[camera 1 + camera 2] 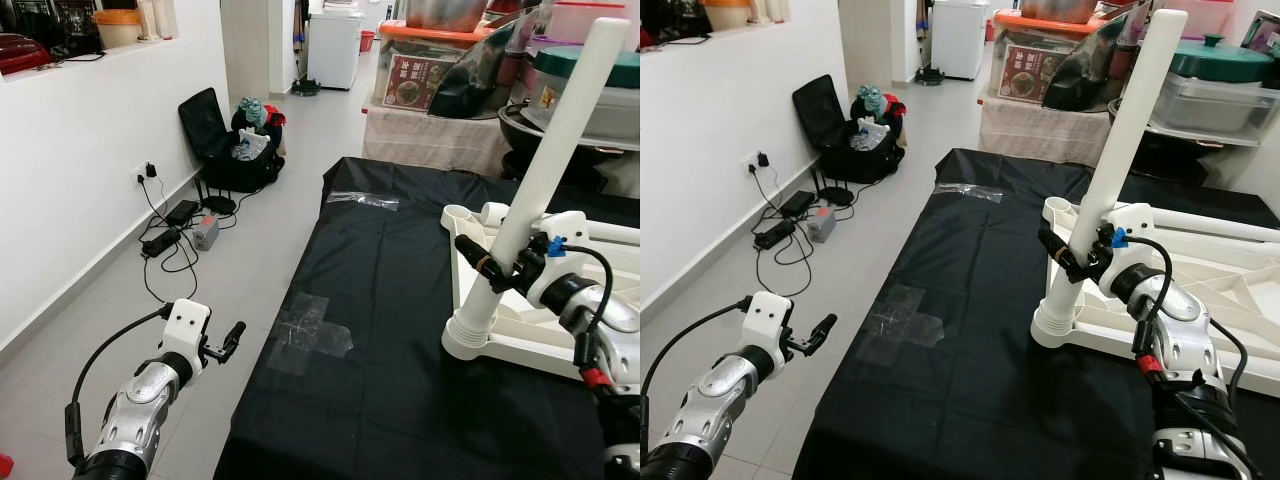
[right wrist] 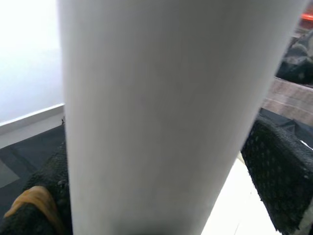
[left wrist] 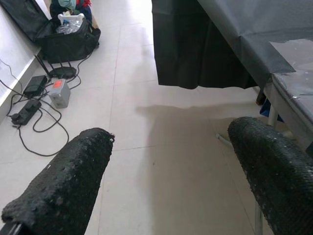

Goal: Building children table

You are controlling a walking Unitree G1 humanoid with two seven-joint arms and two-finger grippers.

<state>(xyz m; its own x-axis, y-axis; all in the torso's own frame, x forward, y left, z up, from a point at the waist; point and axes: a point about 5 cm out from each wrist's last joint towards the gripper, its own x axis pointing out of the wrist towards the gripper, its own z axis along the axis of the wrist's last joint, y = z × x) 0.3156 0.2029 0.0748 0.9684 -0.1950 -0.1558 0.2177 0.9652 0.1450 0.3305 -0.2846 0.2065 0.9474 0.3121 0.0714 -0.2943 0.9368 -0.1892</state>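
Your right claw [image 1: 1072,262] is gripping the white leg [image 1: 1108,165] low on its length, one finger on each side, and the right wrist view is showing the leg pressed between both pads [image 2: 279,171]. The leg is standing tilted, leaning away from you toward the right, with its foot seated in a round corner socket [image 1: 1057,325] of the white tabletop [image 1: 1200,300]. That tabletop is lying flat on the table [image 1: 970,330], which is draped in a black cloth, near the table's right side. Another open socket [image 1: 1059,208] is sitting at the tabletop's far corner, just behind the leg.

Your left claw [image 1: 226,342] is hanging out over the floor [image 1: 260,240], off the table's left edge and well apart from the tabletop. Its two fingers [image 3: 63,181] are spread wide with nothing between them (the left wrist view is looking straight past them at bare tiles and the cloth's hanging edge).

Two patches of clear tape [image 1: 310,335] are sticking to the cloth, one near the left edge and one farther back. On the floor by the wall, a black bag [image 1: 225,150] is lying open, and a power strip with cables [image 1: 165,240] is trailing from a wall outlet. Beyond the table's far end, boxes and pots [image 1: 440,60] are standing stacked.
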